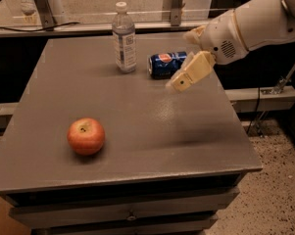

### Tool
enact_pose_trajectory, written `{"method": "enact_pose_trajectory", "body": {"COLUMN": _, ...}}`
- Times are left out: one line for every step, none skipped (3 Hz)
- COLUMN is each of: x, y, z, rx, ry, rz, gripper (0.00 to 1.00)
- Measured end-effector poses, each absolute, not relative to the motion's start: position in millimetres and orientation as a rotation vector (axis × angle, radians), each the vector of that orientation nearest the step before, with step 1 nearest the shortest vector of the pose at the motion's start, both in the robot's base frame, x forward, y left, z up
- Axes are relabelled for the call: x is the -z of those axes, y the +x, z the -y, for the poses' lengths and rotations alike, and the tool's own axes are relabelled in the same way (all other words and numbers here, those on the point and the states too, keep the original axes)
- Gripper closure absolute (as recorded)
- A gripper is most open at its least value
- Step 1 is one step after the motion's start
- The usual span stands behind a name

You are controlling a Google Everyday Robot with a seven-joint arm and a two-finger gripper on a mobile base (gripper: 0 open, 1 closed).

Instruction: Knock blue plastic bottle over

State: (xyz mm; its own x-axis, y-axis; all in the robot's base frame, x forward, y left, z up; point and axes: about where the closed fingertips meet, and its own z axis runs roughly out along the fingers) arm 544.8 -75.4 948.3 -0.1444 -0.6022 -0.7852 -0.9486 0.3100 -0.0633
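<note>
The blue plastic bottle [124, 38] stands upright near the table's far edge, clear with a white cap and pale label. My gripper [179, 84] hangs above the table to the right of the bottle, just in front of a dark blue soda can [166, 64] lying on its side. The gripper's cream fingers [191, 72] point down and left. It holds nothing and is well apart from the bottle.
A red apple [86, 136] sits at the front left of the grey table [137, 126]. A railing and glass panel run behind the table. The floor drops away to the right of the table's edge.
</note>
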Motion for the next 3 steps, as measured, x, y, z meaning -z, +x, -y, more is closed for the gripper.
{"method": "enact_pose_trajectory", "body": {"x": -946.5, "y": 576.9, "z": 56.0, "rx": -0.621, "ry": -1.372, "rz": -1.742, "gripper": 0.0}}
{"method": "enact_pose_trajectory", "body": {"x": -956.1, "y": 608.0, "z": 35.8, "rx": -0.617, "ry": -1.373, "rz": -1.649, "gripper": 0.0}}
{"method": "enact_pose_trajectory", "body": {"x": -969.2, "y": 632.5, "z": 11.0, "rx": -0.604, "ry": -1.383, "rz": -1.601, "gripper": 0.0}}
